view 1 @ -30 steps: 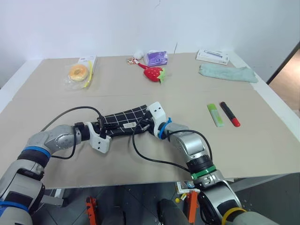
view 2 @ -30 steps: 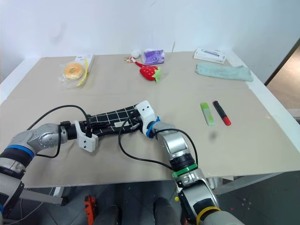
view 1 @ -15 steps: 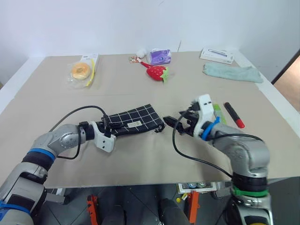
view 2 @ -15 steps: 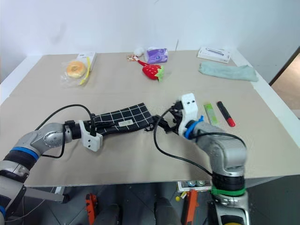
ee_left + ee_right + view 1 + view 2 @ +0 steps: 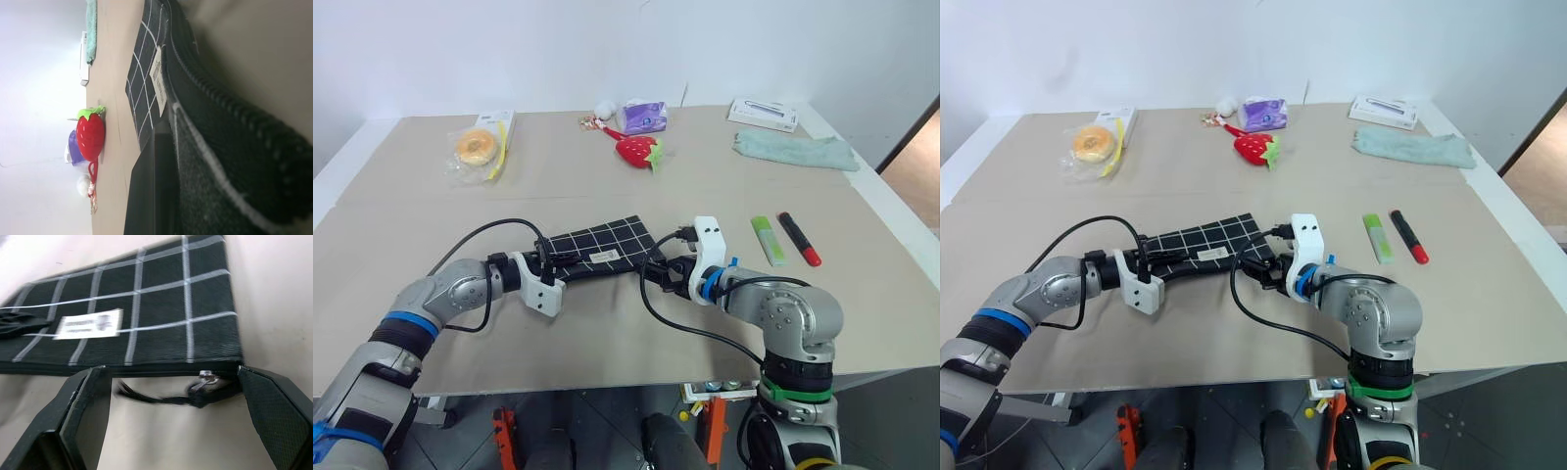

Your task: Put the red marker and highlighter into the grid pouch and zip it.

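Pinching the left end of the grid pouch (image 5: 604,250), the left gripper (image 5: 551,271) is closed on the fabric; right gripper (image 5: 171,396) spread wide, holding nothing, fingers either side of the zipper pull (image 5: 205,382) at the pouch's right corner; pouch flat on the table (image 5: 607,333); highlighter (image 5: 766,240) and red marker (image 5: 797,238) side by side, well right of the pouch; strawberry plush (image 5: 636,151) farther back.

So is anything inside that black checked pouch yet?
Its inside is hidden. The green highlighter and red-capped black marker lie on the table, outside the black grid-lined fabric pouch.
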You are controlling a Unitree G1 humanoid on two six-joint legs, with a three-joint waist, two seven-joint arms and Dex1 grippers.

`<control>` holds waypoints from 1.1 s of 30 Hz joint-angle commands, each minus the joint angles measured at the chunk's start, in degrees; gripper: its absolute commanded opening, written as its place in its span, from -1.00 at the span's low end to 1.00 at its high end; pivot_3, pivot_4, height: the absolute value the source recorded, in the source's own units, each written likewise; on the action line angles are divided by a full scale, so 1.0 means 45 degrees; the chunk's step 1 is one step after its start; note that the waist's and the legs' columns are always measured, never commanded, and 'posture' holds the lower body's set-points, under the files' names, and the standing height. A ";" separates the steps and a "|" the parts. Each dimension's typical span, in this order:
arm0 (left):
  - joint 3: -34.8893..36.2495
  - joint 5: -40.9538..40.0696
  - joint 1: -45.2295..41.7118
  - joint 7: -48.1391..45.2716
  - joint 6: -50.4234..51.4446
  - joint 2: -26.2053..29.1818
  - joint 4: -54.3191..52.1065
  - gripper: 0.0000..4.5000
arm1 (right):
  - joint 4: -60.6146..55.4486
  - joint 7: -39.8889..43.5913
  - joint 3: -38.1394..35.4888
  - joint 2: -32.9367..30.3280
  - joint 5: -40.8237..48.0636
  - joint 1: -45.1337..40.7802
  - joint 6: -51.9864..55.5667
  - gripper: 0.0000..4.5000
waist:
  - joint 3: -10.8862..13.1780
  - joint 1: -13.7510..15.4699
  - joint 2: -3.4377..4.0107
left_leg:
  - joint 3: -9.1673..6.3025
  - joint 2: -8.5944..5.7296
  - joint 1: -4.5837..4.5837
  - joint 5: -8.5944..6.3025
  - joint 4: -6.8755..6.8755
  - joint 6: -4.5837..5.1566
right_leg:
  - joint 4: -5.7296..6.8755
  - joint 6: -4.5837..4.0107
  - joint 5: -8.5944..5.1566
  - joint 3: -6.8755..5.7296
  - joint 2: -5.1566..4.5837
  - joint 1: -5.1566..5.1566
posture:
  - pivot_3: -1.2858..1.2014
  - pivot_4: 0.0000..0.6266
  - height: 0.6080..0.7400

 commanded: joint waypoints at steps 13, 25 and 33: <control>0.0443 -0.0033 0.0080 0.0354 0.0558 0.0095 -0.0920 -1.00 | 0.0586 0.0143 0.1256 -0.1083 -0.0552 0.0107 -0.0668 -0.50 | 0.0001 -0.0033 -0.0004 | -0.0002 0.0002 0.0010 0.0001 -0.0002 -0.0001 | 0.0001 -0.0006 -0.0005 0.0000 0.0004 0.0009 | 0.03 -0.52 1.00; 0.0404 -0.0068 0.0175 0.0394 0.0823 0.0092 -0.1141 -1.00 | 0.0161 0.0765 0.1516 -0.1409 -0.0253 0.0306 -0.0669 -0.96 | 0.0001 -0.0032 -0.0006 | -0.0001 0.0002 0.0013 -0.0003 -0.0005 0.0005 | 0.0002 -0.0007 -0.0011 -0.0003 0.0004 0.0011 | 0.03 -0.52 1.00; 0.0401 -0.0070 0.0246 0.0415 0.0945 0.0064 -0.1229 -1.00 | 0.0202 0.0881 0.1144 -0.1454 -0.0191 0.0213 -0.1147 -0.82 | 0.0004 -0.0032 -0.0008 | -0.0002 0.0001 0.0010 -0.0003 -0.0006 0.0005 | 0.0001 -0.0007 -0.0012 -0.0003 0.0003 0.0010 | 0.03 -0.52 1.00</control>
